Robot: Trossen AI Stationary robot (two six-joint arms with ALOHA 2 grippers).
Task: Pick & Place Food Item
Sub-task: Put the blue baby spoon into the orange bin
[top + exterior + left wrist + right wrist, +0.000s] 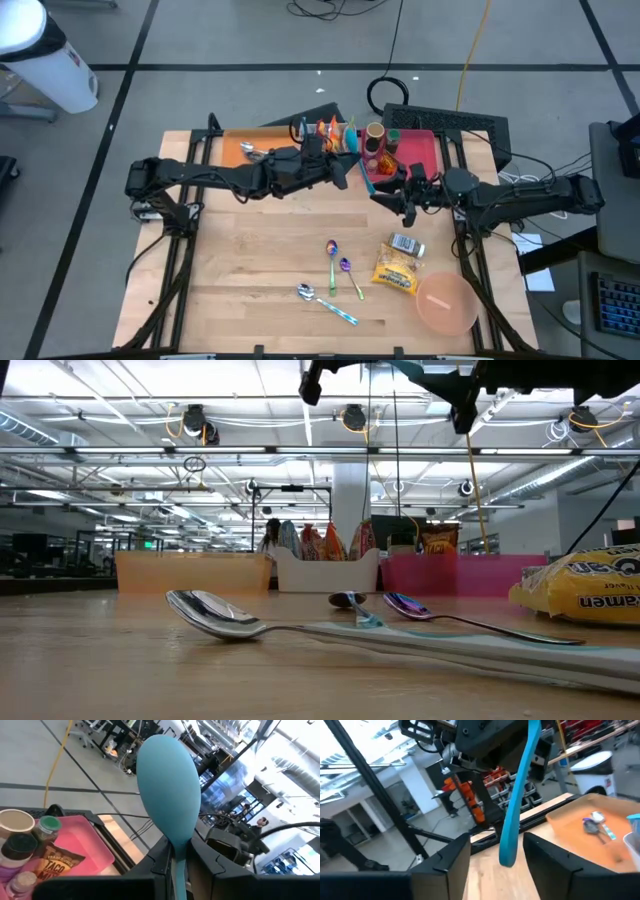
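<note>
My left gripper (177,851) is shut on a long teal spoon (167,785), high above the table's middle (348,170). The spoon's handle (517,795) slants down. Its free end (507,856) lies between the open fingers of my right gripper (496,842), with a gap on each side. In the high view my right gripper (388,195) is just right of the left one. A yellow ramen packet (396,272) lies flat on the table at the near right, with no gripper near it. My left gripper pinches the spoon's neck (178,855), just below the bowl, between its two fingers. The fingers come level from the table's left. The bowl sticks out past the fingertips and the handle runs back between them. The spoon is clear of the table.
A small jar (406,244) and a pink bowl (446,303) lie beside the packet. Three spoons (332,250) (350,272) (325,300) lie at the near middle. At the back stand an orange tray (238,150), a white bin of snack packets and a pink tray (418,146) of bottles.
</note>
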